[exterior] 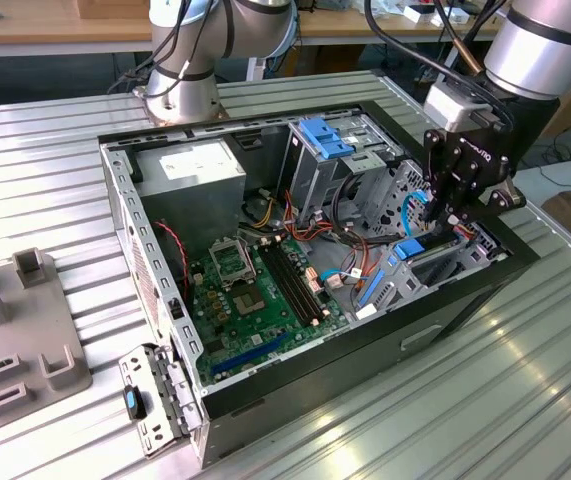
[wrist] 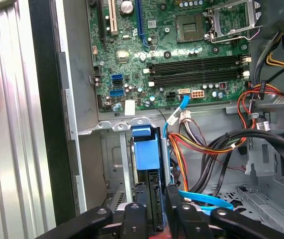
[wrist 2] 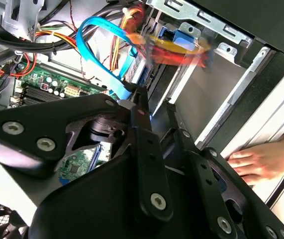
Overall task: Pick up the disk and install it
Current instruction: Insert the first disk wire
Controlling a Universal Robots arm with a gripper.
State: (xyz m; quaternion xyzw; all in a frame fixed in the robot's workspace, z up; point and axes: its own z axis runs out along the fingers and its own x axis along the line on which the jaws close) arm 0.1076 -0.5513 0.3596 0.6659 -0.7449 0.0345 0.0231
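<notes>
My claw (exterior: 452, 222): one, black, lowered into the open computer case (exterior: 445, 300) at its front bay; fingers (wrist: 134, 219) drawn narrow, opening to let go of the disk (wrist: 146, 167).

Disk: one, standing on edge between my fingers, bright blue carrier at its far end, dark body just beyond my fingertips, seated in the metal bay slot.

Beside my claw: one light-blue flat cable (wrist 2: 99, 55), looping past.

Beyond: one green motherboard (wrist: 181, 55), with four dark memory slots.

Outside the case wall: one person's hand (wrist 2: 261, 162), resting on the ribbed table (exterior: 485, 400).
</notes>
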